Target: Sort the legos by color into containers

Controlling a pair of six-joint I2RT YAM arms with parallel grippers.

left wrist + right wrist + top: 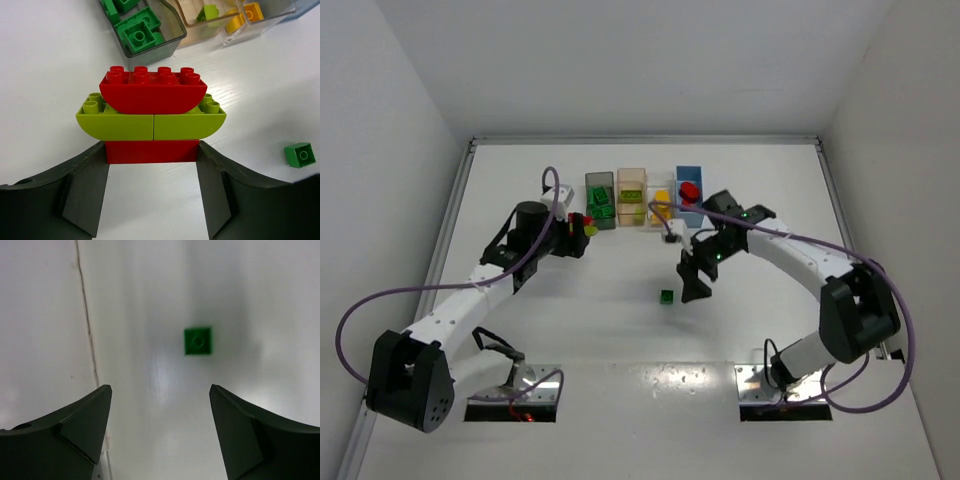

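A glossy white table (620,330) is enclosed by plain white walls (390,120) on the left, back and right. A pale metal strip (453,225) is seen along its left edge. Overhead light is reflected as soft glare (660,375) near the front.

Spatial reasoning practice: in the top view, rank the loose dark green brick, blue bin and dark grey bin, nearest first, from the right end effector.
1. Loose dark green brick, mid-table.
2. Blue bin, row's right end.
3. Dark grey bin, row's left end.
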